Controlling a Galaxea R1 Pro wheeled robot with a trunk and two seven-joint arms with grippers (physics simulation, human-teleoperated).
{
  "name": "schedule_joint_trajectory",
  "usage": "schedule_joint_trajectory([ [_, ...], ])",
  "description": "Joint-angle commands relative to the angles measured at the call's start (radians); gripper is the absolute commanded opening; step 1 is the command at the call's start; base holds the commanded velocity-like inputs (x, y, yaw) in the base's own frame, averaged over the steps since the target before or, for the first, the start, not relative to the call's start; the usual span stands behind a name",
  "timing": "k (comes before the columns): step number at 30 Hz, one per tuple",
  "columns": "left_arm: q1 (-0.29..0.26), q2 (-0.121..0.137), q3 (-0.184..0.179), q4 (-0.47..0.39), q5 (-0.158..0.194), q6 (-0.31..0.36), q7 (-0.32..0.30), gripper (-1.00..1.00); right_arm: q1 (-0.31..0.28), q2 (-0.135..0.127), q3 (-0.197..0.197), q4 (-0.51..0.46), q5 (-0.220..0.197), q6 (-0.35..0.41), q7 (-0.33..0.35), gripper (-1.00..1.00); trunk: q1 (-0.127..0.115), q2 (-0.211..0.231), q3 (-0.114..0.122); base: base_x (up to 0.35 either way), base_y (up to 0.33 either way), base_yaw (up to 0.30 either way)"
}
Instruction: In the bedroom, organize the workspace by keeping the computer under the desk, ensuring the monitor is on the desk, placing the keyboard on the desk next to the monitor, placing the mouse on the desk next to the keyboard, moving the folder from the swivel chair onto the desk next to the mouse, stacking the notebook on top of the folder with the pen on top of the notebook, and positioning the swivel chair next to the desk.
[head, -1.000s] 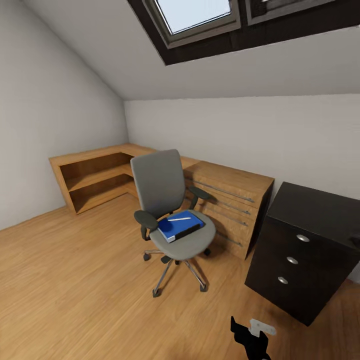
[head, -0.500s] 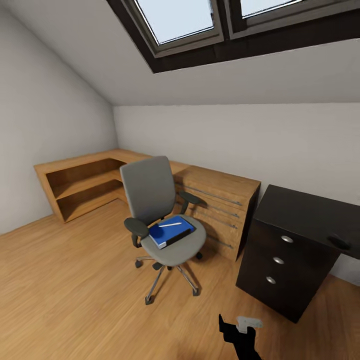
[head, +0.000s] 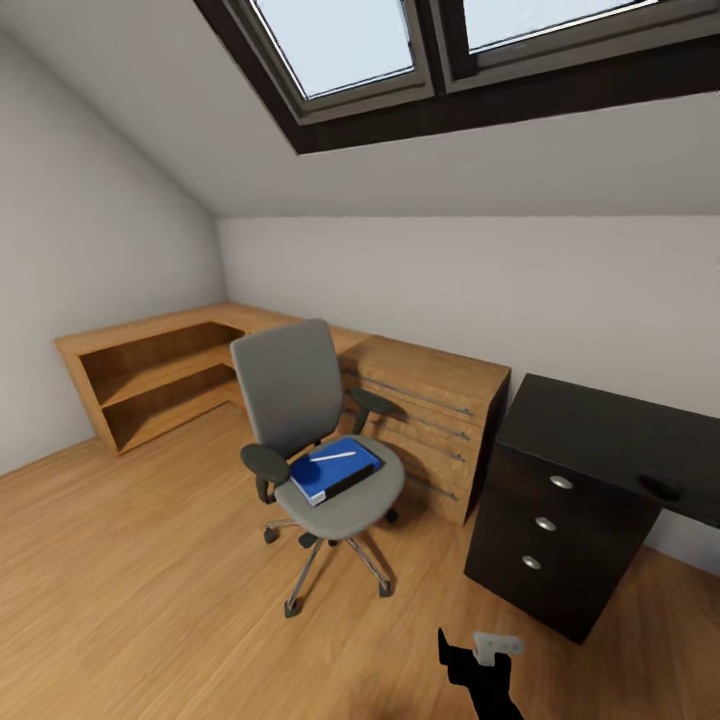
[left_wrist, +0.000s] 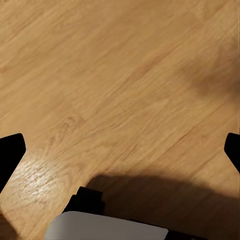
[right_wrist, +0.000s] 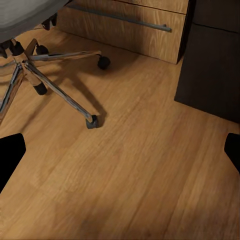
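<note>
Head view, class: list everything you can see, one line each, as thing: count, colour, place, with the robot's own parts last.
swivel chair: 1, grey, on the floor before the oak shelving
folder: 1, blue, on the chair seat
pen: 1, white, on top of the folder
oak shelving: 1, light wood, along the walls
desk: 1, black, right, drawers with three silver knobs
mouse: 1, black, on the desk
skylights: 2, dark-framed, in the sloped ceiling
right pincer: 1, black, bottom edge, jaw state unclear
</note>
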Motion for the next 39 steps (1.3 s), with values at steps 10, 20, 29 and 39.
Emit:
schedule_joint_trajectory([
  [10, 0.0, -0.003, 0.002, 0.059, 0.002, -0.135, -0.001, 1.0, -0.001, 0.004, 0.008, 0.003, -0.009, -0.002, -0.002, 1.0, 0.0, 0.0, 0.007, 0.0, 0.0, -0.187],
  [20, 0.0, -0.03, -0.002, 0.099, 0.001, -0.142, -0.002, 1.0, -0.001, 0.006, 0.009, 0.003, -0.005, 0.022, 0.003, 1.0, 0.0, 0.0, 0.011, 0.146, 0.0, -0.259],
  [29, 0.0, -0.038, -0.02, 0.104, 0.001, -0.181, -0.002, 1.0, -0.001, 0.005, 0.009, 0.003, -0.005, 0.036, 0.006, 1.0, 0.0, 0.0, 0.011, 0.121, 0.0, -0.299],
  [39, 0.0, -0.043, -0.019, 0.104, 0.0, -0.197, 0.006, 1.0, -0.001, 0.005, 0.008, 0.003, -0.005, 0.036, 0.007, 1.0, -0.031, 0.056, 0.036, 0.005, 0.0, -0.3],
])
